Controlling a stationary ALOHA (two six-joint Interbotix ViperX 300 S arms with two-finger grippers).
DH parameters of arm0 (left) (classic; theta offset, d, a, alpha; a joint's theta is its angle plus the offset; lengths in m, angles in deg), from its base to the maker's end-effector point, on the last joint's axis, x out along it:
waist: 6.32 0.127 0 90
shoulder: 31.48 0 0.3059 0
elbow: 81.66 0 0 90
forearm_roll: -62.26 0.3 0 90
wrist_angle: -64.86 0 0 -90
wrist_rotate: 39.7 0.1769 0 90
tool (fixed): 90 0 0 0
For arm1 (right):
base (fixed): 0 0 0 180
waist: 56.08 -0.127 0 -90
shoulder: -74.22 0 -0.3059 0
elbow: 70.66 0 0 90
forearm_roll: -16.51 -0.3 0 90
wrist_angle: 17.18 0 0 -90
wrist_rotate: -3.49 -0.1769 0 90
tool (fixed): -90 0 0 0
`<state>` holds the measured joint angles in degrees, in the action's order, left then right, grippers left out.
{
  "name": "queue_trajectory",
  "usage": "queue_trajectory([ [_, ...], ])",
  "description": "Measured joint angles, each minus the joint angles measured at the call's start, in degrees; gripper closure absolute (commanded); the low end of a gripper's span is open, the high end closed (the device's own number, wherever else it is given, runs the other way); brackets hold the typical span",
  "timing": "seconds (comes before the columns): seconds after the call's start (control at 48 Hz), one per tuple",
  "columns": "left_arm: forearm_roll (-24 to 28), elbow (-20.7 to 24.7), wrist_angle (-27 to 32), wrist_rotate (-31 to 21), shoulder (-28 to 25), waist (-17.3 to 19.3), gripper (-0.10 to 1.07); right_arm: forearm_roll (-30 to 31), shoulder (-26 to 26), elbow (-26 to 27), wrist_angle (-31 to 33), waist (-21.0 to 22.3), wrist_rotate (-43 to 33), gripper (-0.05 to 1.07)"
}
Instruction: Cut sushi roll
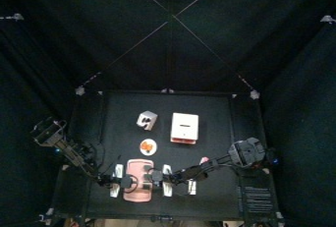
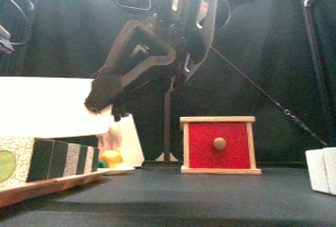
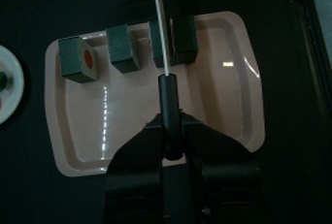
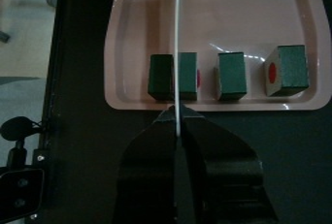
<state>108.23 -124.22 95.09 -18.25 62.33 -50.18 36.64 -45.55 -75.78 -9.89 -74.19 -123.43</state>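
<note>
A dark green sushi roll (image 3: 127, 48) with orange filling was seen on a pink plastic tray (image 3: 220, 121) at the table's front edge. It was already cut into pieces, set in a row along the tray's long side. A thin silver knife (image 3: 157, 19) with a black handle was held tight in the left gripper (image 3: 166, 155), its blade crossing the row. The far end of the same blade (image 4: 176, 44) was clamped in the right gripper (image 4: 183, 155). In the top view, the pieces were seen between the arms. A red wooden box (image 2: 218, 144) was seen behind.
</note>
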Motion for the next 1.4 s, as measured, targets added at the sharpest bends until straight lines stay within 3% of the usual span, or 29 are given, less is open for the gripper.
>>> queue_trajectory([
  [1.396, 0.0, 0.26, -1.05, -0.18, -0.18, -0.35, 0.57, -0.09, -0.44, 0.26, -0.18, -0.62, 0.0, 0.65],
])
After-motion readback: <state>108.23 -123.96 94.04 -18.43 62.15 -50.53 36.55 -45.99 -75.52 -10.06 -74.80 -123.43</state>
